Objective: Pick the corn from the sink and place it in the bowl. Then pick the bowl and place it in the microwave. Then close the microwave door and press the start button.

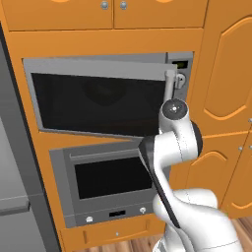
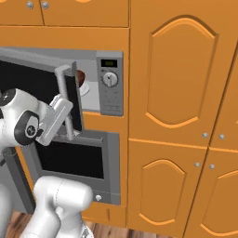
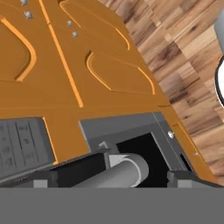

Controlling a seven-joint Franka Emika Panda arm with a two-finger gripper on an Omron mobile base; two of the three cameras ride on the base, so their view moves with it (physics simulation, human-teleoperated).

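Observation:
The microwave (image 2: 109, 86) is built into the orange cabinet wall, with its control panel on the right. The microwave door (image 1: 98, 101) stands a small way ajar. Through the gap I see the brown bowl (image 2: 81, 78) on the white turntable plate (image 2: 87, 90). The corn is hidden, and the sink is out of view. My gripper (image 2: 62, 108) is at the door's vertical grey handle (image 2: 64, 95). In the hand view the gripper (image 3: 113, 179) is open, its fingertips (image 3: 41, 180) wide apart, and the handle (image 3: 124, 169) lies between them without either tip visibly touching it.
Below the microwave sits the larger oven (image 1: 108, 177) with a horizontal handle. Tall orange cabinet doors (image 2: 181, 79) fill the wall to the right. A grey appliance side (image 1: 12, 172) stands at the left. The floor (image 3: 192, 57) is wood.

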